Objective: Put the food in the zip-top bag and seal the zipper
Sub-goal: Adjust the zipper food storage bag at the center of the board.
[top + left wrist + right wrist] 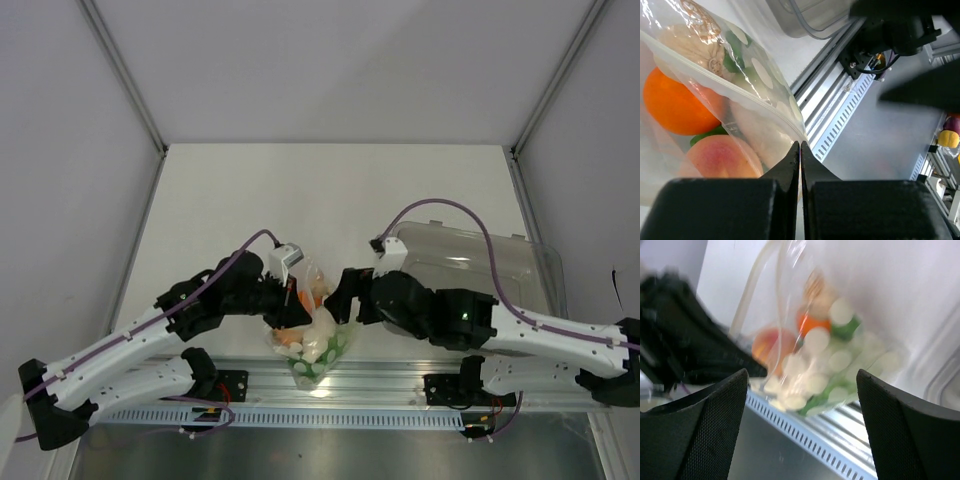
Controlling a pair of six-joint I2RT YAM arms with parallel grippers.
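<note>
Right up against the lens, our left gripper [799,150] is pressing its jaws fully together, and we're pinching the edge of the bag [760,95]. The bag is hanging between both arms over the rail [400,378] at the table's near edge, carrying the orange [672,105] and a peachy fruit [720,159]. Our right gripper [802,374] is gaping wide, gripping nothing, facing the bag.

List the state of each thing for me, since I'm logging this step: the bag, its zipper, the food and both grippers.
zip-top bag: filled, pinched at one edge.
zipper: cannot tell whether it is sealed.
food: the orange and the peachy fruit are inside the bag.
left gripper: shut on the bag's edge.
right gripper: open, facing the bag, holding nothing.
</note>
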